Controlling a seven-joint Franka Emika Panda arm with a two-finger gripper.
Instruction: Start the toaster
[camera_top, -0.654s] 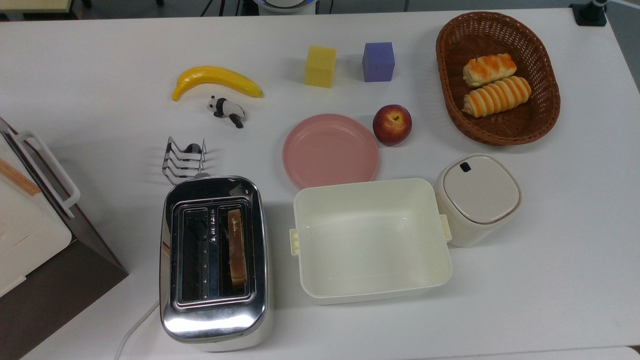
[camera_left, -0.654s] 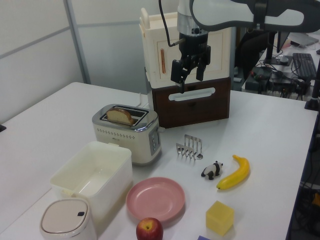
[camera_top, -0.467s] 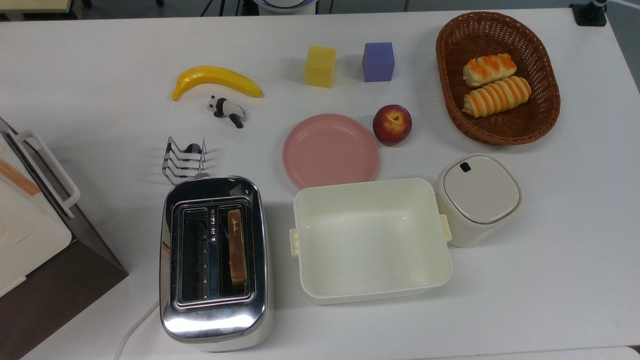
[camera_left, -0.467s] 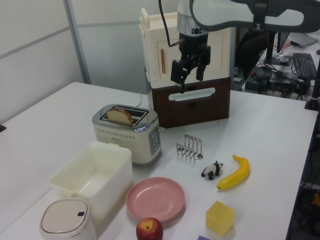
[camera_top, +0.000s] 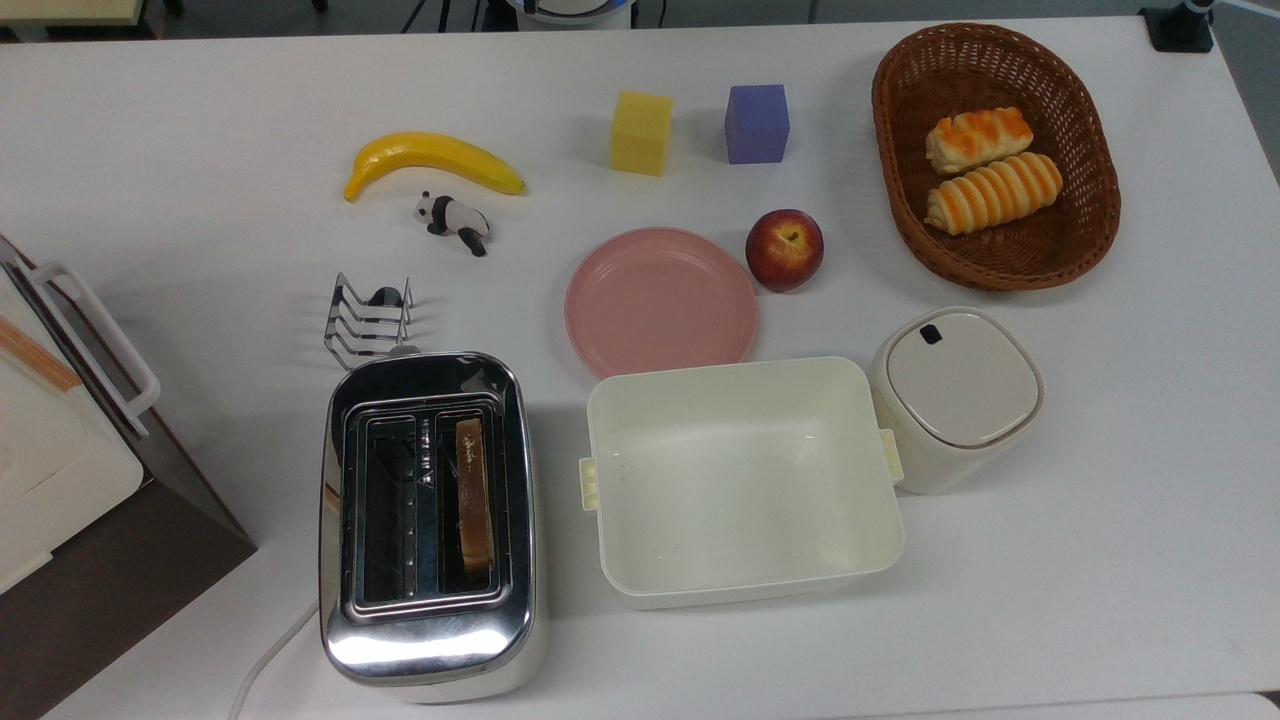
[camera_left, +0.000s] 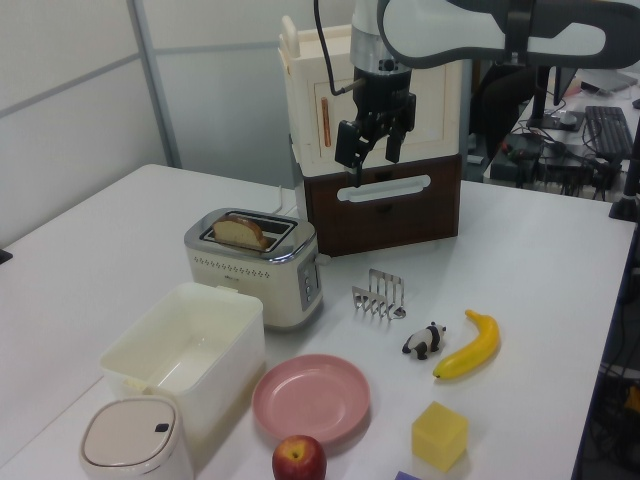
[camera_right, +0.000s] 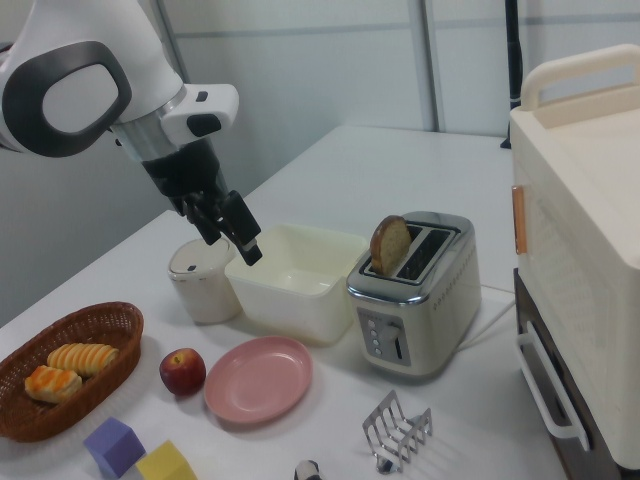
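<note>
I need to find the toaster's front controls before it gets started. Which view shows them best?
The right view: the toaster faces it, showing its front panel with buttons and the lever slot. The left view shows that panel narrow and at an angle. The top view looks down on the slots and bread slice, not the front.

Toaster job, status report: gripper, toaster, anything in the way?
Gripper open, empty, high above the table, clear of the toaster. Bread slice sticking up from one slot, not pushed down. Toast rack stands beside the toaster; nothing blocking.
</note>
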